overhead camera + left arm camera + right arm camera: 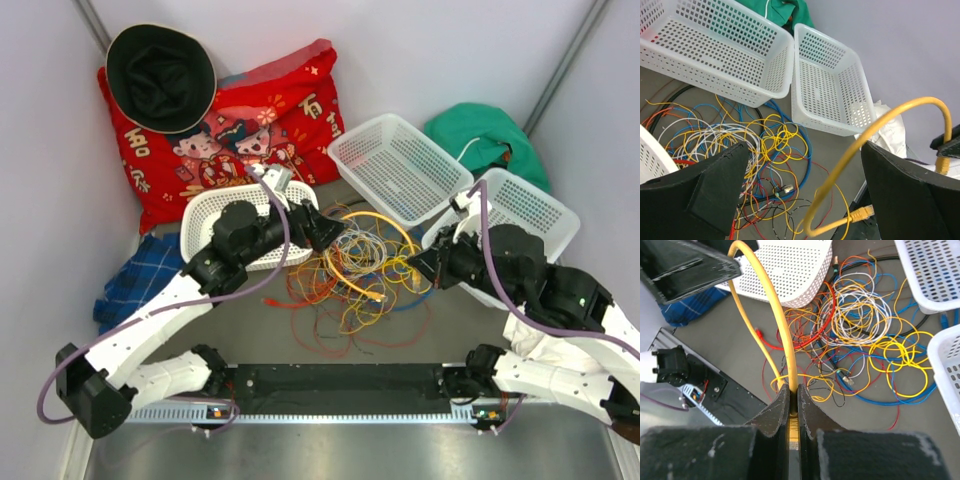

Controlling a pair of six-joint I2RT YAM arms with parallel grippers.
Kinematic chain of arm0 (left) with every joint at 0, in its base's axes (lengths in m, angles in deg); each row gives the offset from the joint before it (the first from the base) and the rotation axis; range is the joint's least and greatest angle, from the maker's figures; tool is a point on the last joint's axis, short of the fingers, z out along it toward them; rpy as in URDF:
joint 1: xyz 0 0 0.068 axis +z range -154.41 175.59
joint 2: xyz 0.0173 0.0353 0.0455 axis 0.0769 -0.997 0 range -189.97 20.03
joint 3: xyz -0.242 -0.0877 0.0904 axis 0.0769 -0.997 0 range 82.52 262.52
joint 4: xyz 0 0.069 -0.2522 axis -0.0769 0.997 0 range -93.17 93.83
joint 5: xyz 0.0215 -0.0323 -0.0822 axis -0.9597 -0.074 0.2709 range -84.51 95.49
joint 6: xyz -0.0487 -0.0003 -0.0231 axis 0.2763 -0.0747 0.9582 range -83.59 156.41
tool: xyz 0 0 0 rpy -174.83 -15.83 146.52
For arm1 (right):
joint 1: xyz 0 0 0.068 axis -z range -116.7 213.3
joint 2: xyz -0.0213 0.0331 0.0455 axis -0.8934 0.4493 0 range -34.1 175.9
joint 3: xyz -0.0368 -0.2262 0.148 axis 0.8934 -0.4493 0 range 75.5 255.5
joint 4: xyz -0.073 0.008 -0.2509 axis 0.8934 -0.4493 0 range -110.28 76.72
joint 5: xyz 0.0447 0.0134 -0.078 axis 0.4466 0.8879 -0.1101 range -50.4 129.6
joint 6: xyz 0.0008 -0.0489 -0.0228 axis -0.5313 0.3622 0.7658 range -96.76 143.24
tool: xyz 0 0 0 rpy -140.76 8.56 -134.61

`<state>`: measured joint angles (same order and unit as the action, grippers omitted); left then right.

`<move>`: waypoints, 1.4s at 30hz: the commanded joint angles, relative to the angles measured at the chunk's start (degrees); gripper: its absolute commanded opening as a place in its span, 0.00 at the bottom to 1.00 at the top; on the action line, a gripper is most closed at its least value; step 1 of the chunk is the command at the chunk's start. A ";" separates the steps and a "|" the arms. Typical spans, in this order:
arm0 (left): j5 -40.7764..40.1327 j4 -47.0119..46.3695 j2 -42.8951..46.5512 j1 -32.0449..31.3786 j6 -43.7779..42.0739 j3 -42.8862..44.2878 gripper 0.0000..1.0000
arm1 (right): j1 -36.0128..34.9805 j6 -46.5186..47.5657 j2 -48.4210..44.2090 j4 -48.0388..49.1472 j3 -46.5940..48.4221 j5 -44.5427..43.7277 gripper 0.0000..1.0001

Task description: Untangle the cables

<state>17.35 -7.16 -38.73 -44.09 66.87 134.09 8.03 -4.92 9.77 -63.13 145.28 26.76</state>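
Pinching one yellow cable (774, 325), right fingers (774, 414); three baskets (400, 165)

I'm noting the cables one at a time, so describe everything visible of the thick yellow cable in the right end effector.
The thick yellow cable is smooth and rubbery-looking, heavier than the thin wires in the pile. The right end effector is shut on one end, at a yellow plug. From there the cable arches high, passes through the open left end effector, and ends in a second plug, ungripped.
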 commanded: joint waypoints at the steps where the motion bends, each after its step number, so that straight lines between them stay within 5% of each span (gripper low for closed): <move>1: 2.82 -4.01 -3.19 0.04 -3.38 3.97 0.94 | -0.46 -0.40 -0.64 0.80 2.38 3.26 0.00; 5: 3.26 -2.78 -5.83 -0.04 -3.83 5.99 0.35 | -0.46 -0.40 -1.16 0.10 2.64 2.56 0.00; 6: 2.74 -2.43 -6.01 0.04 -3.91 6.69 0.06 | -0.46 -0.31 -1.34 -0.25 2.56 1.69 0.00; 7: 2.12 -1.38 -6.01 0.04 -3.74 7.05 0.00 | -0.46 -0.31 -1.77 -0.34 2.38 1.24 0.01; 9: 0.90 -1.02 -5.23 0.04 -3.74 7.66 0.00 | -0.46 -0.05 -2.13 -0.34 1.77 0.71 0.30; 10: 0.36 -0.93 -4.96 0.04 -3.65 8.01 0.00 | -0.46 0.21 -2.22 -0.34 1.59 0.63 0.59; 13: -1.57 2.48 -4.96 0.04 -3.12 11.52 0.00 | -0.46 0.48 -2.31 -0.43 0.80 -0.34 0.85; 26: -15.46 23.67 -9.18 -0.05 -16.04 31.48 0.00 | -0.46 0.57 -5.55 1.58 -9.73 -4.66 0.86; 42: -12.83 23.06 -9.62 -0.13 -12.00 33.51 0.00 | -0.46 2.59 -0.21 35.41 -22.31 0.01 0.83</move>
<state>4.12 18.04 -48.89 -44.20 54.21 164.51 7.97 -3.70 6.60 -41.58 125.72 26.34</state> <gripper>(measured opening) 0.026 0.838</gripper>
